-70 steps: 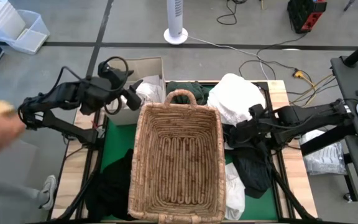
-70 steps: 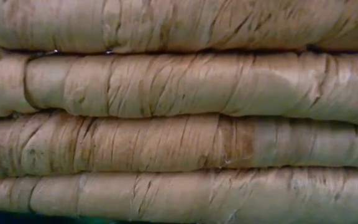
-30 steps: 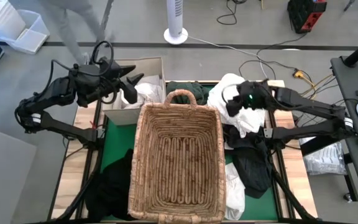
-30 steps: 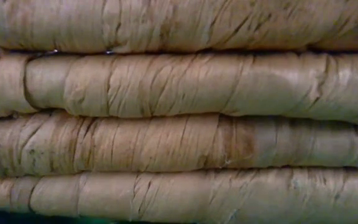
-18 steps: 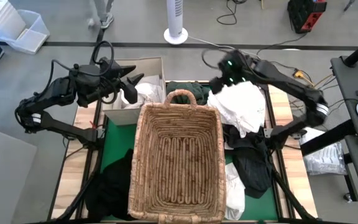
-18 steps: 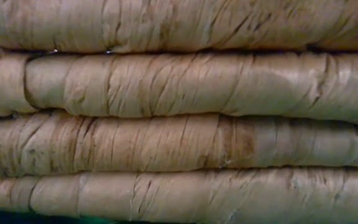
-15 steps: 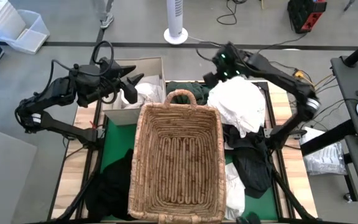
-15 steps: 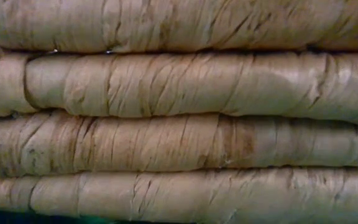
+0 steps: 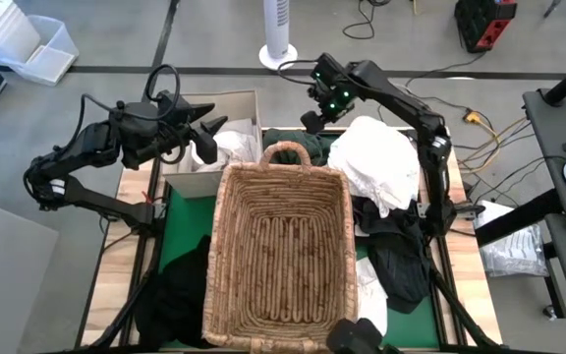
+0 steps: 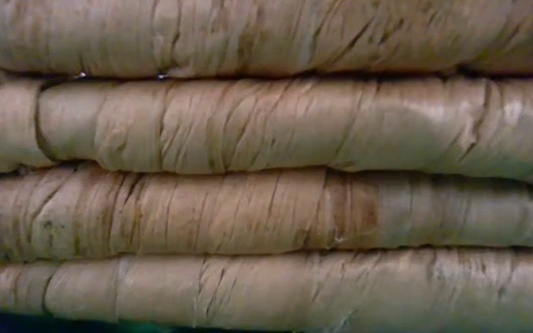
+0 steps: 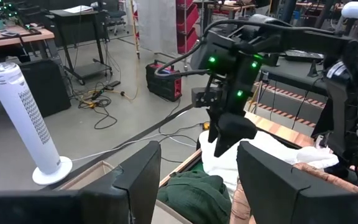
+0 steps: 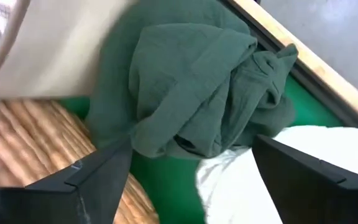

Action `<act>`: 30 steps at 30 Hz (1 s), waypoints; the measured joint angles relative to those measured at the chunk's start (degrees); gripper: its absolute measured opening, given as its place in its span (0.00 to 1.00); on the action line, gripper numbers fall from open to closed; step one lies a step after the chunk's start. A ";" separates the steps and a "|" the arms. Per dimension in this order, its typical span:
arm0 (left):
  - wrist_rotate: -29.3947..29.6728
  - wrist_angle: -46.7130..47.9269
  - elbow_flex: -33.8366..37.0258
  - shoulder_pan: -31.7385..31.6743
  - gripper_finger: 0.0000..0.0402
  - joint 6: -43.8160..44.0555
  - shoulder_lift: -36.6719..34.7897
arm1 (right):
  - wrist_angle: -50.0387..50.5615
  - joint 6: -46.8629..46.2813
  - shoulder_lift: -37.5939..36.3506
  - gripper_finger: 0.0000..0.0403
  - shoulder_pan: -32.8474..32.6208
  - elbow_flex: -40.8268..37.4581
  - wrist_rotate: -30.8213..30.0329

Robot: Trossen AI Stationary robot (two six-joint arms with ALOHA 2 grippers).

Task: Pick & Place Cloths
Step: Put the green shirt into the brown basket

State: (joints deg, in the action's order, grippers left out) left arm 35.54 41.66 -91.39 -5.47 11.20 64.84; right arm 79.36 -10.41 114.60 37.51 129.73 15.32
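At upper left of the high view, the left gripper (image 9: 207,136) waited with fingers apart near a white cloth (image 9: 234,146). At upper centre, the right gripper (image 9: 314,120) hovered, spread open and empty, above the dark green cloth (image 9: 293,140) behind the wicker basket (image 9: 279,256).

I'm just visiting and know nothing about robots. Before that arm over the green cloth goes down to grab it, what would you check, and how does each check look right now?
1. Right gripper open: ok; in the right wrist view its fingers stand well apart.
2. Aimed at a cloth: ok; the dark green cloth lies between those fingers.
3. Cloth free of clutter: cannot tell; it touches the white cloth and lies close against the basket.
4. Basket has room: ok; nothing lies inside it.
5. Left gripper out of the way: ok; it hovers over the box at the table's far left corner, apart from the right arm.
6. Nothing already held: ok; both grippers are empty.
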 joint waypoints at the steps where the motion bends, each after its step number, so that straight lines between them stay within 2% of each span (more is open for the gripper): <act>1: 0.01 0.12 0.00 -0.01 0.47 0.00 0.00 | 1.35 2.02 0.88 0.83 -0.04 1.70 0.16; 4: 0.01 0.88 0.00 0.01 0.47 0.00 0.00 | 5.39 9.79 2.73 0.85 -0.33 5.28 0.15; 6: 0.01 1.59 0.02 0.01 0.47 0.00 0.00 | 8.21 14.93 2.58 0.86 -0.52 5.01 0.21; 8: 0.01 1.96 0.02 0.00 0.47 0.01 0.00 | 9.29 16.27 1.74 0.85 -0.52 4.44 0.34; 11: 0.01 2.02 0.02 0.00 0.47 0.02 0.00 | 9.03 17.97 -1.06 0.85 -0.20 4.33 0.60; 17: 0.05 2.04 0.02 0.00 0.47 0.02 0.00 | 6.41 28.28 -9.37 0.82 0.66 0.96 -0.27; 22: 0.06 2.06 0.02 0.00 0.47 0.04 0.02 | -1.73 34.77 -15.66 0.79 0.66 -7.77 -0.29; 25: 0.06 2.06 0.02 0.00 0.47 0.42 0.03 | -5.24 38.41 -18.42 0.76 0.68 -16.18 -0.29; 30: 0.12 2.04 0.02 -0.01 0.47 1.48 0.11 | -15.15 38.49 -23.90 0.72 1.32 -31.95 -0.10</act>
State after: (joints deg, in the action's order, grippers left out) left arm 35.65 43.70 -91.37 -5.48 12.68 64.95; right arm 64.21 28.08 90.71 38.83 97.78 15.22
